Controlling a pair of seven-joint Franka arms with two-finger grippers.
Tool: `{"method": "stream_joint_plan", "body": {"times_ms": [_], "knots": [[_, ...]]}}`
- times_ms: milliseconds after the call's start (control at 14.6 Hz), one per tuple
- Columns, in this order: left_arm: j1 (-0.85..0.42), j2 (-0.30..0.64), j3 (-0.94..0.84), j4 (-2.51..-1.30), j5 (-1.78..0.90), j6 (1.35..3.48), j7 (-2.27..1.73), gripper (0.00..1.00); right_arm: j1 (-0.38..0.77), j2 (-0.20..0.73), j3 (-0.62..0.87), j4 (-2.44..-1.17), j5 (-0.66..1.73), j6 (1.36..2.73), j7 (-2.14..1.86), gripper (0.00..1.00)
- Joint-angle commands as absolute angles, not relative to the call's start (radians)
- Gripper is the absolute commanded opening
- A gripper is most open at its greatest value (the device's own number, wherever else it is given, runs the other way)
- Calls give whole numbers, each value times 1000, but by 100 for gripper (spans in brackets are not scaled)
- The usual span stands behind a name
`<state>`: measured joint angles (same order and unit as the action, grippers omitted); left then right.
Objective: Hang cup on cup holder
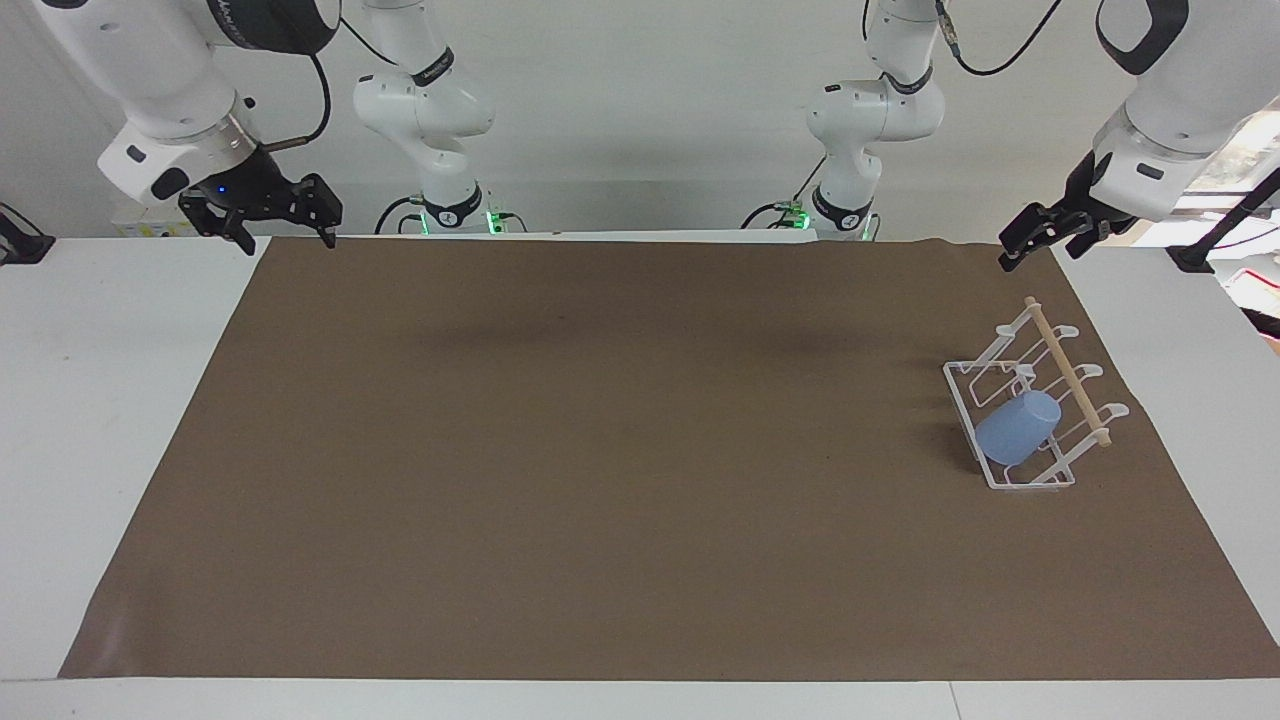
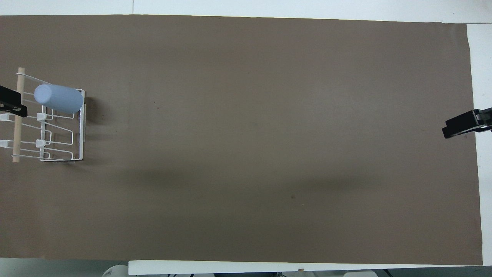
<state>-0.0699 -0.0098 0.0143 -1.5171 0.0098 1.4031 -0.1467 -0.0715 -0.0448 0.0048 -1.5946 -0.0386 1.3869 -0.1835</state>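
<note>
The light-blue cup (image 1: 1018,428) sits upside down and tilted on a prong of the white wire cup holder (image 1: 966,425), at the holder's end farther from the robots. The holder's wooden dowel (image 1: 1070,375) runs across its top. The cup (image 2: 58,99) and the holder (image 2: 82,130) also show in the overhead view. My left gripper (image 1: 1032,255) is open and empty, raised in the air by the mat's edge, clear of the holder; the overhead view shows it (image 2: 13,104) over the dowel. My right gripper (image 1: 265,222) is open and empty and waits over the mat's edge at the right arm's end.
A brown mat (image 1: 600,450) covers most of the white table (image 1: 110,400). The holder stands on the mat near its edge at the left arm's end. The right gripper (image 2: 459,125) shows at the mat's edge in the overhead view.
</note>
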Motion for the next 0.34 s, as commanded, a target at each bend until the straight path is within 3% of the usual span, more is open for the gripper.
{"method": "stream_joint_plan", "body": {"times_ms": [0, 274], "knots": [[-61, -2, 20, -1490, -11, 1384, -126, 100, -83, -48, 12, -1591, -20, 1379, -179, 100], [-34, 0, 21, -1489, -37, 1385, -103, 100, -81, -48, 12, -1591, -20, 1376, -179, 100]]}}
